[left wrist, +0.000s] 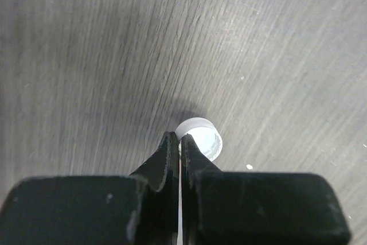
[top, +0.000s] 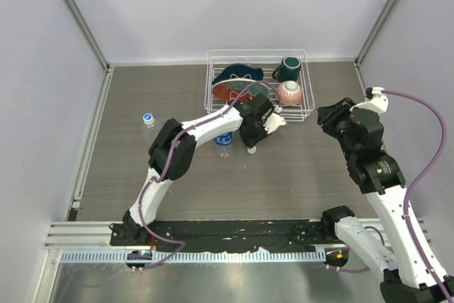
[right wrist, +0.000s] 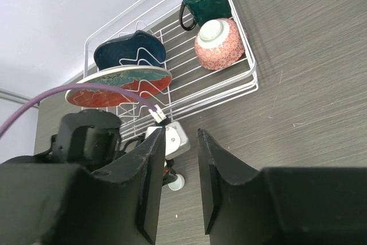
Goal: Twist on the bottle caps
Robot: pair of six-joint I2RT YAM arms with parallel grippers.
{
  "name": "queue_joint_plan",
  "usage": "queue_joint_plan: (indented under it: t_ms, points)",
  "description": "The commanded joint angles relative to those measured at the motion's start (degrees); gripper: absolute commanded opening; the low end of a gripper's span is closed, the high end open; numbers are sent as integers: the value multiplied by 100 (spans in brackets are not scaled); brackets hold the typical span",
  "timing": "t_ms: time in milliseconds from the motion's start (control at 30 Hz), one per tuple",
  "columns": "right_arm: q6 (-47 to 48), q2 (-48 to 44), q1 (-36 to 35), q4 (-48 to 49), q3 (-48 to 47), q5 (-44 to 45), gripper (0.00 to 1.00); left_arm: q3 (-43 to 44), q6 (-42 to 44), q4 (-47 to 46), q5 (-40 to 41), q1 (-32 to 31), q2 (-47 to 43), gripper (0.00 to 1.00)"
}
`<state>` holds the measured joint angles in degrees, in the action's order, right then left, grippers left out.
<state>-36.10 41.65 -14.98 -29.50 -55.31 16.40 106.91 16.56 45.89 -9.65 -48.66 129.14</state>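
Note:
A white bottle cap (left wrist: 200, 136) lies open side up on the table, also seen in the top view (top: 251, 150) and the right wrist view (right wrist: 176, 182). My left gripper (left wrist: 178, 137) is shut, its tips pinching the cap's near wall. A clear bottle with a blue label (top: 223, 142) stands just left of that gripper (top: 250, 144). A second small clear bottle (top: 148, 119) with a blue-ringed top stands at the far left. My right gripper (right wrist: 180, 137) is open and empty, hovering at the right (top: 330, 116). A second loose cap is not in view.
A white wire dish rack (top: 305, 108) stands at the back. It holds a dark blue plate (top: 237, 74), a red patterned plate (top: 230, 91), a dark green mug (top: 289, 68) and a pink bowl (top: 289, 91). Grey walls enclose the table.

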Motion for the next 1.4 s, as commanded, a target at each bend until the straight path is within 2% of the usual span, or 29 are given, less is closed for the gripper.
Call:
queue_joint_plan:
  t_ms: [0,133,233,300,333,367,400,433,467,500,533,567,633,833,967,1167,1367]
  points:
    - [-275,10,13,295,-243,29,37,479,-126,210,-20,-11,-1170,0]
    - [-608,1,22,391,-349,-40,42,620,-162,9,86,-47,-2101,0]
    - [-960,89,13,602,-428,-425,48,524,-135,-518,16,-82,-3067,0]
    - [-1328,202,13,821,-402,-794,56,140,-91,-1193,-19,-126,-3499,0]
    - [-1504,247,13,1214,-315,-1284,61,-89,-83,-1518,-45,-126,-3692,0]
    - [-1888,282,13,1479,-227,-1558,64,-344,-30,-2235,-124,-143,-4173,0]
    - [-2171,335,13,1812,-130,-1953,71,-1086,223,-2651,-212,-161,-4413,0]
    - [-2417,431,13,2547,114,-2209,75,-1476,312,-3125,-291,-196,-4702,0]
    - [-2698,493,13,2972,273,-2769,78,-1915,365,-4087,-353,-222,-5132,0]
    - [-3380,537,13,3576,449,-2983,82,-2259,488,-4488,-414,-240,-5345,0]
    - [-3639,650,13,4452,729,-3150,82,-2802,558,-4814,-458,-257,-5495,0]
    - [-3911,712,13,4818,836,-3256,84,-2982,611,-5218,-476,-327,-5618,0]
    - [-4431,827,13,5878,1082,-3556,86,-3385,805,-5423,-477,-398,-5909,0]
    - [-5213,1389,-75,7491,1136,-4101,88,-3914,998,-6442,-11,-512,-6112,0]
    - [-5329,1618,-294,7828,1137,-4101,88,-4099,1183,-6996,147,-513,-6033,0]
    - [-4706,1715,-812,7415,899,-3944,88,-4126,1227,-7305,455,-513,-5918,0]
    - [-4029,1645,-1200,6870,644,-3636,82,-4135,1122,-7305,701,-521,-5865,0]
